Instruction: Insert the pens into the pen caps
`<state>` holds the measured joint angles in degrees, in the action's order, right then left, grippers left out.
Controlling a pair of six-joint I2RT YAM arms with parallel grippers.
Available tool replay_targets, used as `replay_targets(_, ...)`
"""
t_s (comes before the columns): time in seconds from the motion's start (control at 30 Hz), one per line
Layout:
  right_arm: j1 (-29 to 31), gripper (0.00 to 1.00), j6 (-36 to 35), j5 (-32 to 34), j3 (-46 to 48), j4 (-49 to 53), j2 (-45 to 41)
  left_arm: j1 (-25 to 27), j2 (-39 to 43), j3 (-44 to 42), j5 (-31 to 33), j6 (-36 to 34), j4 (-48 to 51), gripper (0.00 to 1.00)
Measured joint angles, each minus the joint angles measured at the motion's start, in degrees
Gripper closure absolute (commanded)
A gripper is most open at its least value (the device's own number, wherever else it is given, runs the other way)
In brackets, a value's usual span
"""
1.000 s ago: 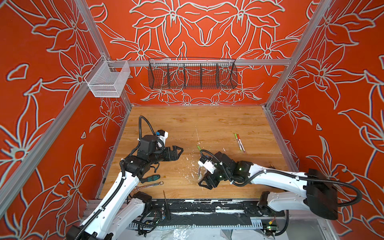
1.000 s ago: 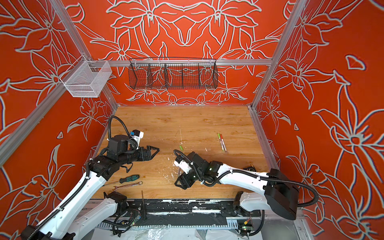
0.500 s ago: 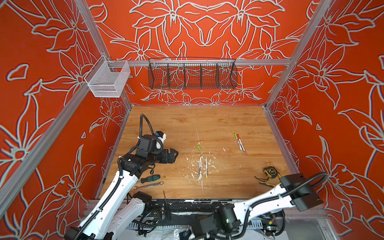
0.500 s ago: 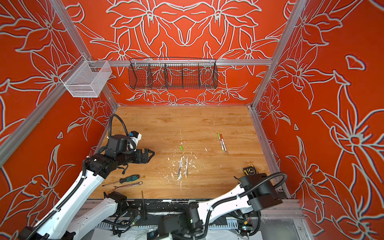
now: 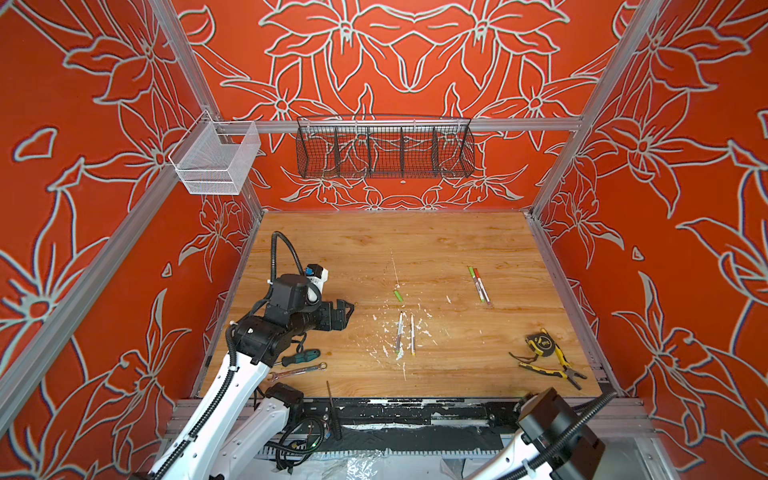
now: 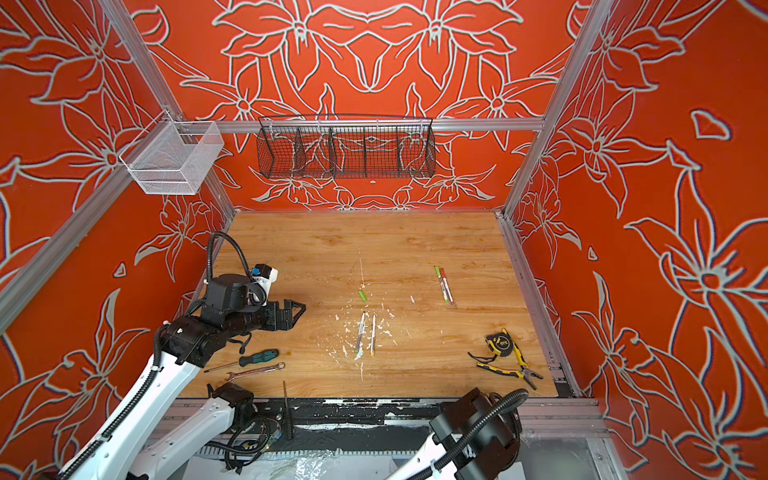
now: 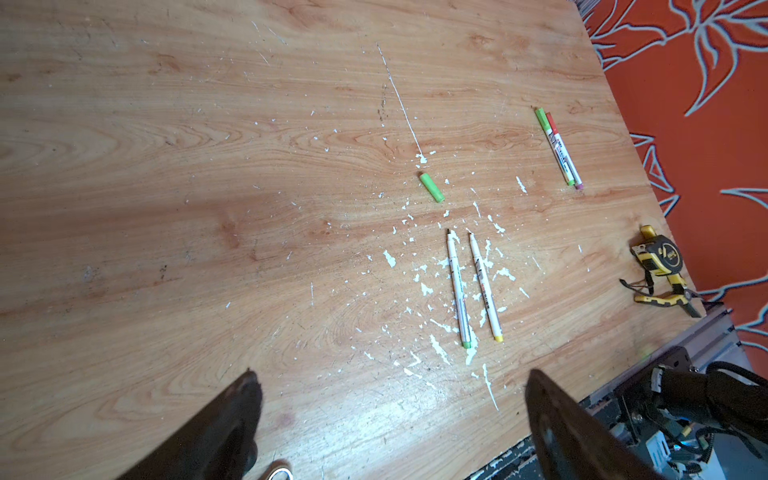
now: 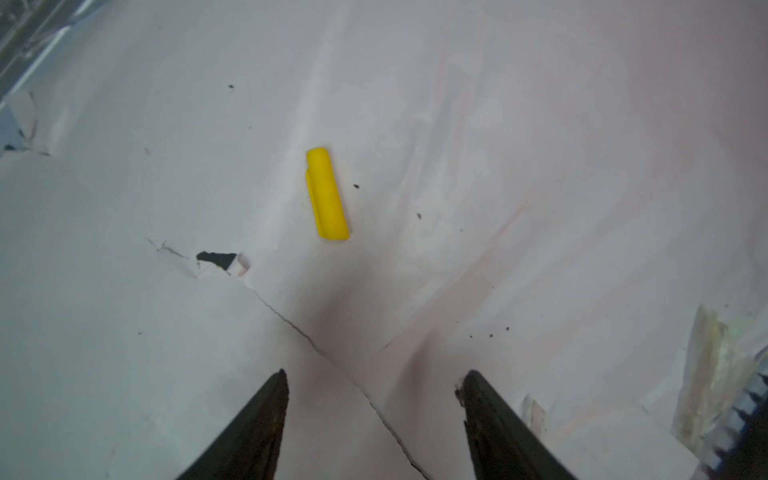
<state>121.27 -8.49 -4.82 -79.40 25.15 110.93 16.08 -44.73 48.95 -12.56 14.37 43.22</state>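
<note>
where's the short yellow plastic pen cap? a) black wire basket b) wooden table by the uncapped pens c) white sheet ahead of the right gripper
c: the right wrist view shows the yellow plastic pen cap on a torn white sheet ahead of the right gripper.

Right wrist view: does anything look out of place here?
Yes. The yellow cap lies on a torn white sheet, not on the wooden table with the pens. The right gripper points at it, jaws apart and empty.
</note>
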Motion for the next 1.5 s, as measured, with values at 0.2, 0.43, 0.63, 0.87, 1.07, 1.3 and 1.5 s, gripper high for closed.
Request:
replay_targets(0.2, -0.15, 0.36, -6.34, -4.94, -5.88, 3.08, 2.71, 0.0, -1.49, 0.0, -0.13, -0.02, 0.0, 0.03)
replay_targets(0.43, -3.26, 0.44, -12.9, -15.3, -12.37, 5.57, 8.85, 0.0, -1.42, 0.0, -0.11, -0.02, -0.02, 0.03)
replay_targets(0.63, -5.95, 0.45, -16.74, -22.03, -20.26, 7.72, 14.05, -0.5, -2.36, 0.0, -0.11, -0.02, -0.04, 0.03)
replay_targets(0.87, -6.05, 0.45, -17.53, -26.21, -23.26, 8.39, 17.35, -0.74, -2.12, 0.0, 0.04, -0.02, -0.04, 0.03)
replay_targets(1.07, -6.19, 0.47, -17.62, -27.67, -25.0, 8.98, 19.82, -0.74, -0.68, 0.0, 0.02, -0.02, -0.17, 0.03)
replay_targets(1.3, -6.19, 0.52, -17.59, -26.47, -25.35, 9.33, 20.09, -0.57, 3.56, -0.59, 0.09, 0.28, -0.44, 0.03)
replay_targets(1.5, -6.27, 0.67, -16.22, -26.6, -28.98, 10.99, 22.53, 0.15, 9.44, -0.74, 0.81, 0.87, -0.42, 0.03)
